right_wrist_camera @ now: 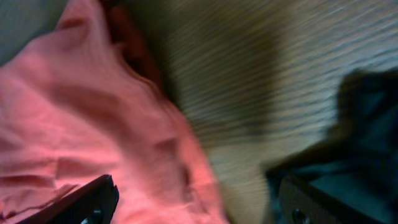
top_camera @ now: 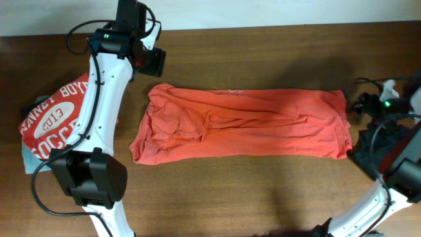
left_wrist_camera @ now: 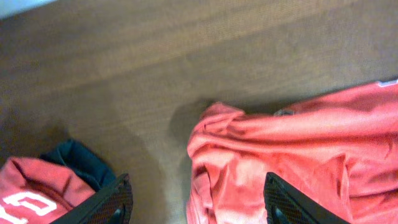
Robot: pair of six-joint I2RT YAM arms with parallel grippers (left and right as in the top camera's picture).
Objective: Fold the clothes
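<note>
The black joint housing of the left arm [top_camera: 91,176] rises closest to the overhead lens. Its white link runs away over a red tee [top_camera: 49,125] with white lettering, which lies at the left edge of the counter [top_camera: 263,197].

The orange-red shirt [top_camera: 243,124] lies across the middle of the counter as a long band. Its right end is fairly flat and its left end is bunched into ridges [left_wrist_camera: 249,155].

The left jaws hang just off the band's far left corner, partly open with nothing between them. The right jaws hover at the band's right end [right_wrist_camera: 81,124], wide and also empty, with a dark garment [right_wrist_camera: 364,130] close beside them.

As I judge it, there are three risks. A fold laid over the rumpled left end would lock those creases in. A pinch on the right, placed slightly outward, could catch the dark cloth along with the shirt. A low sweep of the left arm could drag the tee beneath it.
</note>
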